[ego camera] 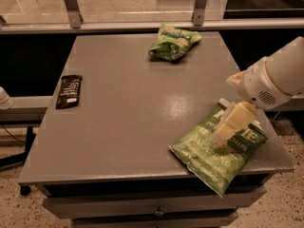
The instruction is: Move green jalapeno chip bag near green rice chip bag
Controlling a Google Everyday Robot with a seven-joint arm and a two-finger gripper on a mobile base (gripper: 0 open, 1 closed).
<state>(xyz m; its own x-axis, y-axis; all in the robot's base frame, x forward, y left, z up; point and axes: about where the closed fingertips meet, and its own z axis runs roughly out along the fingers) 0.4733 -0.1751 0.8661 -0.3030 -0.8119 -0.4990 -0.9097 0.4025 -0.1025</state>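
Note:
The green jalapeno chip bag (206, 159), large and flat with a white top band and "KETTLE" lettering, lies at the front right corner of the grey table (128, 113), its lower end reaching past the front edge. My gripper (222, 137), pale yellow on a white arm coming in from the right, is over the bag's upper middle, at or just above its surface. The green rice chip bag (173, 42), smaller and puffy, lies at the back of the table, right of centre, far from the jalapeno bag.
A black snack bar (69, 91) lies near the table's left edge. A metal rail with posts (71, 6) runs behind the table. A white object (4, 99) sticks in at the left, below table height. Drawers sit under the tabletop.

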